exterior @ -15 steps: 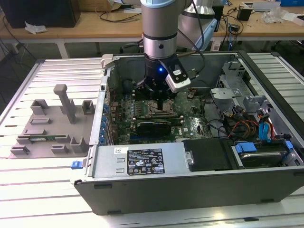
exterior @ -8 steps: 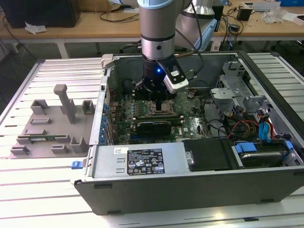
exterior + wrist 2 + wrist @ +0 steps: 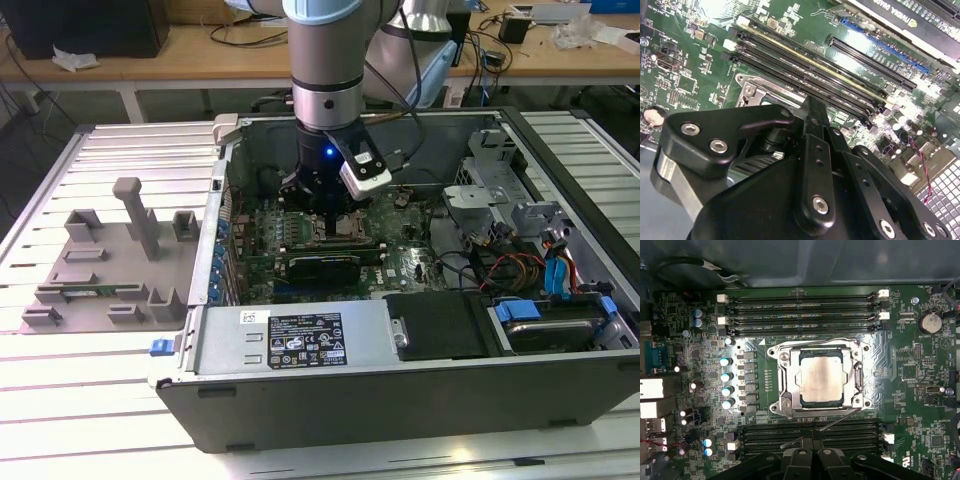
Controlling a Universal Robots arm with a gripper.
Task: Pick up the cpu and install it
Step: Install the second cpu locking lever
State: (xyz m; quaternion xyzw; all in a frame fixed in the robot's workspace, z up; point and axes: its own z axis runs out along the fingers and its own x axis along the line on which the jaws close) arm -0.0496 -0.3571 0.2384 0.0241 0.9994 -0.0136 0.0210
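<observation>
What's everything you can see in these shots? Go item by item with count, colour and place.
cpu: one, silvery-grey, sitting in the motherboard's socket frame in the first wrist view.
motherboard: one, green, on the floor of the case.
memory slots: two banks, black, either side of the socket.
computer case: one, grey, open-topped, on the slatted table.
graphics card: one, black, across the board nearer the case front.
fixture tray: one, grey, on the table at the exterior view's left of the case.
gripper: one, black, lowered into the case above the socket area.
</observation>
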